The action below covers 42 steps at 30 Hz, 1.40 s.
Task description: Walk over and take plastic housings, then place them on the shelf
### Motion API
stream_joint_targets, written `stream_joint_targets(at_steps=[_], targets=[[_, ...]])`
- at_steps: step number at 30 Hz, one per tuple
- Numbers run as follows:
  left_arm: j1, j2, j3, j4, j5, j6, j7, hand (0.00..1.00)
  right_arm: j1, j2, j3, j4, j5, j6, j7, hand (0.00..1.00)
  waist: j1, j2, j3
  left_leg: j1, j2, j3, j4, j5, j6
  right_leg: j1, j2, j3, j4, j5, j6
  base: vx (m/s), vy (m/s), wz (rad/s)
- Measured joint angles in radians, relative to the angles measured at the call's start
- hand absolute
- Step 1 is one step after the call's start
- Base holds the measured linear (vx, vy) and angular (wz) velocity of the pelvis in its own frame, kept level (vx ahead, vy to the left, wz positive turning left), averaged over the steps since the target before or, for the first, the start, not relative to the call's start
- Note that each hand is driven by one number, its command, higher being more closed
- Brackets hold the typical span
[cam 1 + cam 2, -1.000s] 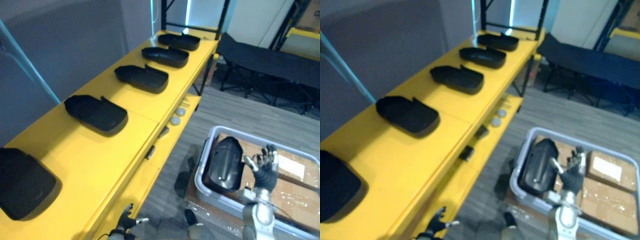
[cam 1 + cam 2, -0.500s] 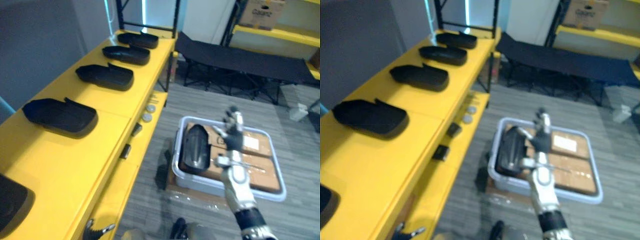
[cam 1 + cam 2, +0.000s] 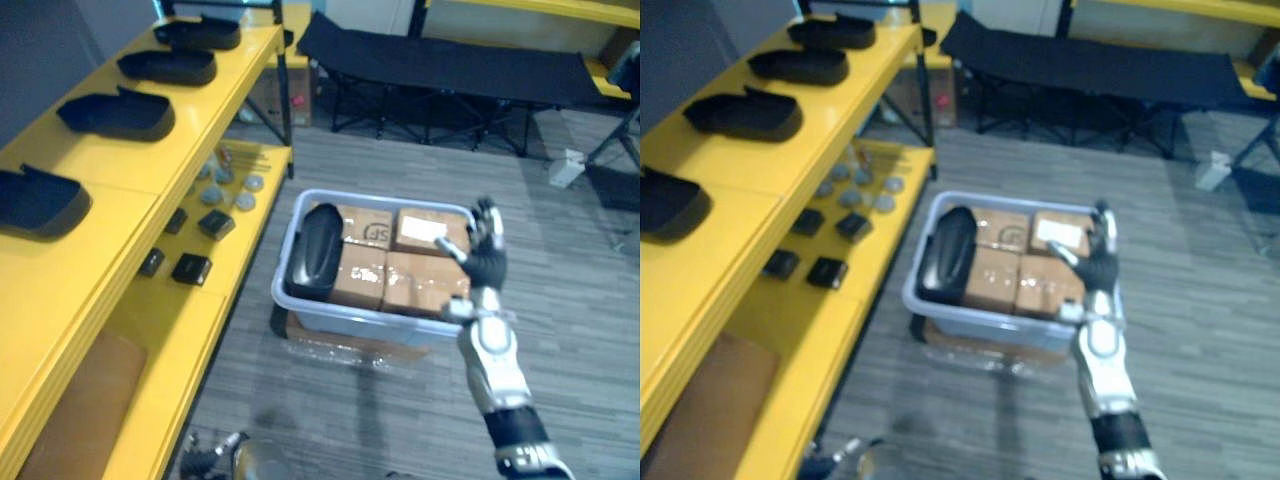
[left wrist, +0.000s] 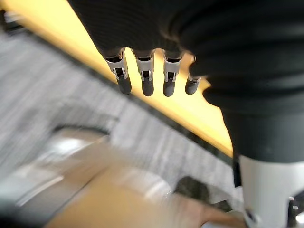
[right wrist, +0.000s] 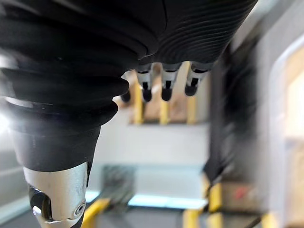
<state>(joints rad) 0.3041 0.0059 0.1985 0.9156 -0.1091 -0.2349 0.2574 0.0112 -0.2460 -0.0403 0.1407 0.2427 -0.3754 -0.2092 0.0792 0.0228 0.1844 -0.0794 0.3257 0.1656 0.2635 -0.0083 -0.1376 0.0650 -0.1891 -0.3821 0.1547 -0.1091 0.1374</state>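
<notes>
Several black plastic housings lie in a row on the top of the yellow shelf at the left. Another black housing stands on edge at the left end of a grey-white bin on the floor, beside cardboard boxes. My right hand is raised by the bin's right rim, open with straight fingers, well apart from that housing. My left hand hangs low beside the shelf's front, fingers relaxed and holding nothing.
Small black parts and round discs lie on the shelf's lower level. A black folding cot stands behind the bin. Grey plank floor spreads to the right of the bin.
The camera has swung to the right and down, so the bin now sits mid-view. My right hand stays raised and open, now at the bin's right rim instead of beside the housing.
</notes>
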Motion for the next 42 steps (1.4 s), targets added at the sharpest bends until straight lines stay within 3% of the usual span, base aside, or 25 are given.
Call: stream_joint_targets(at_steps=[1,3,6,10,14,17,21,25,28,32,36,42], targets=[[0.013,0.004,-0.014,-0.001,-0.001,-0.014,0.016,0.0,0.028,0.006,-0.021,-0.002,0.0,0.0,0.003,0.0,-0.036,0.008,0.003,0.016,-0.015,0.008,-0.04,0.004,-0.001,-0.016,0.0,0.004,0.008,0.0,0.0,-0.01,-0.078,-0.33],[0.001,0.009,-0.029,-0.001,0.008,-0.027,0.02,0.0,0.047,0.003,-0.06,-0.002,-0.001,0.001,0.009,0.0,-0.065,0.017,0.008,0.045,-0.018,0.008,-0.102,0.005,-0.013,-0.032,0.002,0.012,0.019,0.001,0.001,-0.04,0.034,-0.11],[-0.042,0.047,-0.093,-0.022,0.079,-0.061,0.019,0.0,0.047,0.006,-0.064,-0.001,0.0,0.01,0.011,0.0,-0.069,0.018,0.012,0.064,-0.035,0.011,-0.125,-0.02,-0.049,-0.048,-0.008,0.036,0.018,0.024,0.018,-0.08,0.117,-0.2],[-0.11,0.076,-0.139,-0.062,0.019,-0.087,0.016,0.0,-0.001,0.034,-0.033,0.034,-0.003,0.094,0.01,0.0,-0.061,-0.008,0.04,0.038,-0.099,0.011,-0.164,-0.027,-0.059,-0.068,-0.053,0.053,-0.072,0.117,0.048,-0.13,0.17,-0.04],[-0.123,0.075,-0.161,-0.08,-0.012,-0.09,0.01,0.0,-0.141,0.057,-0.013,0.136,-0.03,0.166,-0.07,0.0,-0.026,-0.002,0.074,-0.041,-0.132,-0.014,-0.135,-0.016,-0.042,-0.099,-0.074,0.046,-0.125,0.17,0.056,-0.17,0.068,0.1],[-0.138,0.077,-0.171,-0.096,-0.012,-0.091,0.012,0.0,-0.262,0.044,-0.017,0.185,-0.03,0.189,-0.138,0.0,-0.009,0.01,0.128,-0.078,-0.133,-0.055,-0.125,-0.004,-0.04,-0.102,-0.069,0.02,-0.127,0.181,0.052,-0.15,-0.016,0.32],[-0.158,0.094,-0.173,-0.12,-0.012,-0.097,0.013,0.0,-0.475,-0.002,-0.016,0.296,-0.027,0.239,-0.211,0.0,0.034,-0.008,0.182,-0.139,-0.137,-0.096,-0.119,0.02,-0.035,-0.135,-0.066,-0.009,-0.126,0.203,0.044,-0.07,-0.016,0.24],[-0.169,0.107,-0.174,-0.132,-0.013,-0.106,0.017,0.0,-0.665,-0.071,-0.016,0.384,-0.031,0.253,-0.268,0.0,0.073,-0.03,0.256,-0.172,-0.146,-0.129,-0.112,0.03,-0.032,-0.137,-0.069,-0.041,-0.125,0.204,0.043,-0.01,0.005,0.22],[-0.17,0.105,-0.174,-0.131,-0.046,-0.12,0.018,0.0,-0.768,-0.117,-0.015,0.446,-0.032,0.254,-0.295,0.0,0.087,-0.027,0.269,-0.215,-0.154,-0.16,-0.105,0.035,-0.029,-0.152,-0.07,-0.068,-0.125,0.204,0.043,0.01,0.003,0.27],[-0.179,0.102,-0.183,-0.13,-0.051,-0.135,0.019,0.0,-0.893,-0.184,0.028,0.544,-0.031,0.272,-0.295,0.0,0.125,-0.016,0.29,-0.238,-0.163,-0.188,-0.097,0.036,-0.028,-0.155,-0.073,-0.086,-0.123,0.204,0.043,0.02,0.007,0.17],[-0.188,0.097,-0.209,-0.13,-0.084,-0.136,0.019,0.0,-1.006,-0.235,0.073,0.614,-0.029,0.299,-0.289,0.0,0.138,0.001,0.313,-0.275,-0.167,-0.216,-0.086,0.04,-0.026,-0.173,-0.073,-0.109,-0.11,0.201,0.039,-0.03,0.008,0.16],[-0.193,0.096,-0.253,-0.125,-0.121,-0.143,0.023,0.0,-1.094,-0.27,0.115,0.752,-0.022,0.425,-0.266,0.0,0.179,0.017,0.331,-0.305,-0.17,-0.239,-0.092,0.056,-0.026,-0.206,-0.079,-0.121,-0.072,0.181,0.036,-0.02,0.001,0.1]])
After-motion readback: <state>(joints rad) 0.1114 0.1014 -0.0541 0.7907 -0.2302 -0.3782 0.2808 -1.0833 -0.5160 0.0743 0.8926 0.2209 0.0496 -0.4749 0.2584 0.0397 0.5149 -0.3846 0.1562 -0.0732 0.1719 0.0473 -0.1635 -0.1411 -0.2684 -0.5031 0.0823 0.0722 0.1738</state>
